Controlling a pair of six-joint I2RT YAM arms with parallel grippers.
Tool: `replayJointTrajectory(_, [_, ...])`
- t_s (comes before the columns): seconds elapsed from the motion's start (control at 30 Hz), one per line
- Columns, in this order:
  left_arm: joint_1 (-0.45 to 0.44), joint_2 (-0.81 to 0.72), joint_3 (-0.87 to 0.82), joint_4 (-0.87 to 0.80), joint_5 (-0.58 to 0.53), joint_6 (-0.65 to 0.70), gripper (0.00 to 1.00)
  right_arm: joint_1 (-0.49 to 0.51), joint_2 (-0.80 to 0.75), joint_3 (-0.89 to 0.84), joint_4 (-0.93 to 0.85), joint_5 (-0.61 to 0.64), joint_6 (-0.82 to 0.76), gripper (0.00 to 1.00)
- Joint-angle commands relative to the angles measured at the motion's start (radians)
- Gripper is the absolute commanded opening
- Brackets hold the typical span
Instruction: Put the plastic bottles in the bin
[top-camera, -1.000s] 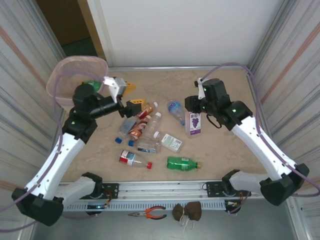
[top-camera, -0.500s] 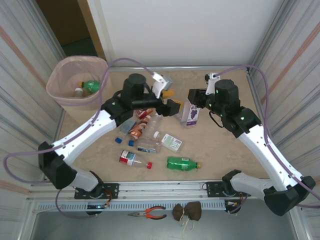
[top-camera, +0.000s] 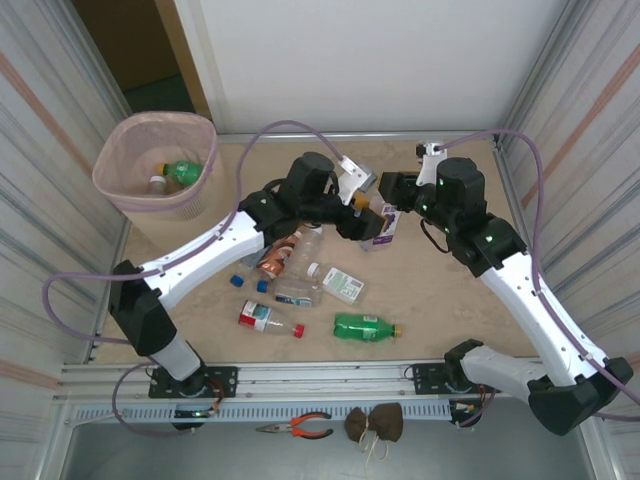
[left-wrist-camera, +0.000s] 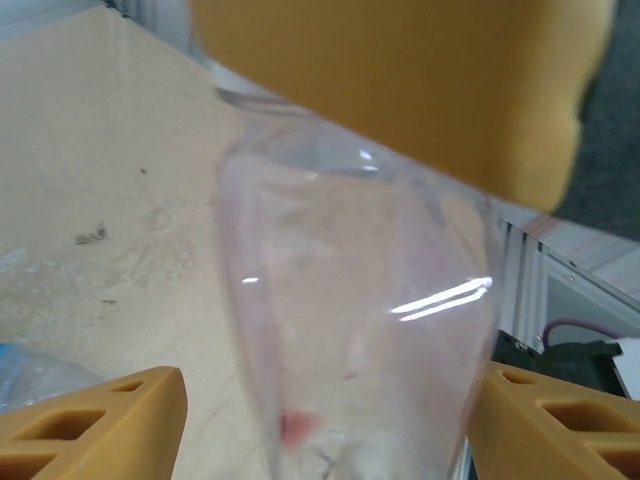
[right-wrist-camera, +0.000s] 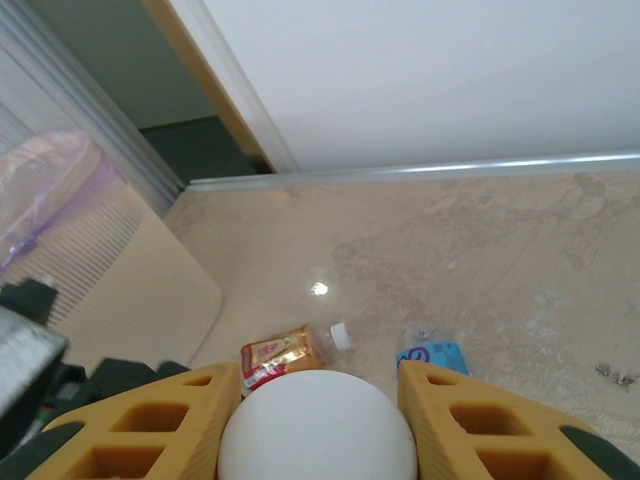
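My right gripper (top-camera: 386, 196) (right-wrist-camera: 318, 405) is shut on a clear plastic bottle (left-wrist-camera: 350, 300), whose round white end (right-wrist-camera: 316, 425) sits between its yellow fingers above the table's middle. My left gripper (top-camera: 362, 213) (left-wrist-camera: 330, 400) stands open around that same bottle, one finger touching it, a small gap at the other. More bottles lie on the table: a green one (top-camera: 365, 325), a red-capped one (top-camera: 268, 318), a clear one (top-camera: 298, 293), an orange-labelled one (top-camera: 280, 255) (right-wrist-camera: 280, 355) and a blue-labelled one (right-wrist-camera: 432, 355). The bin (top-camera: 112, 175) stands far left with a green bottle (top-camera: 185, 172) inside.
A purple grape label is on the bottle in my right gripper and a clear bottle with a green-and-white label (top-camera: 345, 285) lies among the other bottles. Corrugated walls (top-camera: 580, 120) close both sides. Pliers (top-camera: 295, 428) lie in front of the base rail.
My left arm swung to the table's middle and its jaws narrowed round the bottle in my right gripper. The right gripper rose slightly, still shut.
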Motion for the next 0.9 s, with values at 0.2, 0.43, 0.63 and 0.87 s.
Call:
replayJointTrajectory(0.2, [-0.028, 0.029, 0.054, -0.032, 0.027, 0.039, 0.59, -0.006, -0.022, 0.011, 0.037, -0.013, 0.031, 0.39])
replayJointTrajectory(0.43, [-0.031, 0.019, 0.047, -0.020, 0.032, 0.056, 0.50, -0.007, -0.020, 0.024, 0.027, -0.007, 0.024, 0.39])
replayJointTrajectory(0.63, [-0.030, 0.002, 0.031, -0.002, 0.032, 0.063, 0.43, -0.008, -0.022, 0.025, 0.024, -0.013, 0.035, 0.40])
replayJointTrajectory(0.87, [-0.031, -0.009, 0.025, 0.008, 0.029, 0.074, 0.40, -0.007, -0.050, 0.023, 0.009, -0.014, 0.049, 0.48])
